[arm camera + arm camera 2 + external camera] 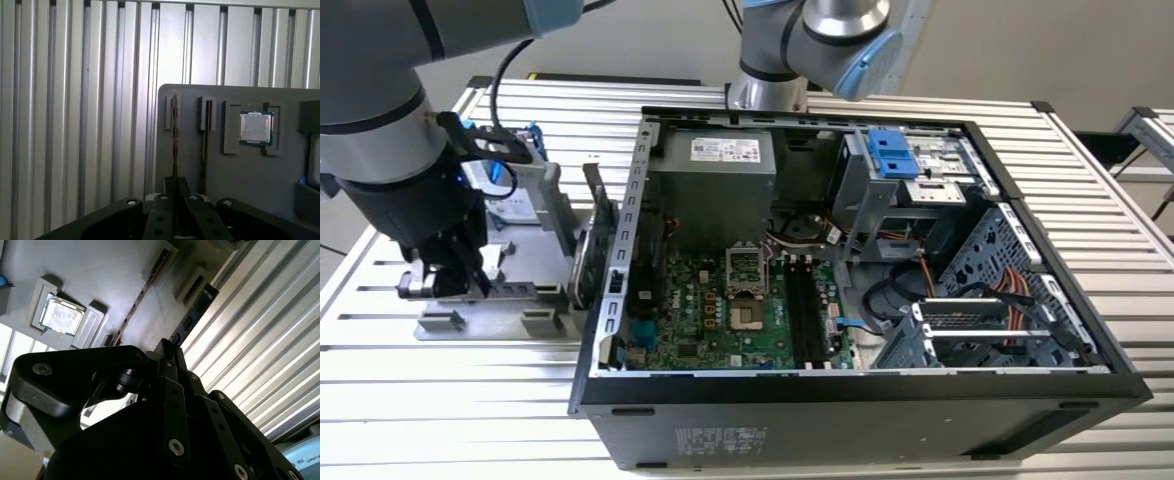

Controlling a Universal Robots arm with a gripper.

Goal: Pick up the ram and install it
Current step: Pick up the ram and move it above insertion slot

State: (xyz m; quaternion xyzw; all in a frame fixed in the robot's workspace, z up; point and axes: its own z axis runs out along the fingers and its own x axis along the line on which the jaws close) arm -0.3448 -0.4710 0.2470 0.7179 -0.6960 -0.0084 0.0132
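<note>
Ribbed aluminium slats make up the silver table [454,420] that carries everything in the exterior view. At the centre of that frame lies a large black computer case [854,405], open side up. A green motherboard [700,310] covers its floor, and long black memory slots [807,310] run along the board's right part. At the exterior view's left, just beside the case, sits a flat grey parts tray [467,325]. A grey-and-black robot arm [387,150] comes down over this tray from the upper left of the frame. Its black end effector [450,280] is low over the tray's surface.

In the first wrist view the long, thin dark ram stick [175,140] is held on edge above a raised grey slot holder. The holder is near the tray's edge, next to the bare table slats. The end effector's fingers [169,187] are drawn together on either side of the stick's near end, closed on it, while the stick hangs clear above its holder. The second wrist view shows the same stick [194,315] reaching away from the closed fingertips, with a small pale label near its far end. A second thin dark strip [205,132] stands in the neighbouring holder just beside the stick, apart from the fingers. Past that strip, a square silver processor chip [255,127] lies flat in a shallow pocket of the tray.
</note>
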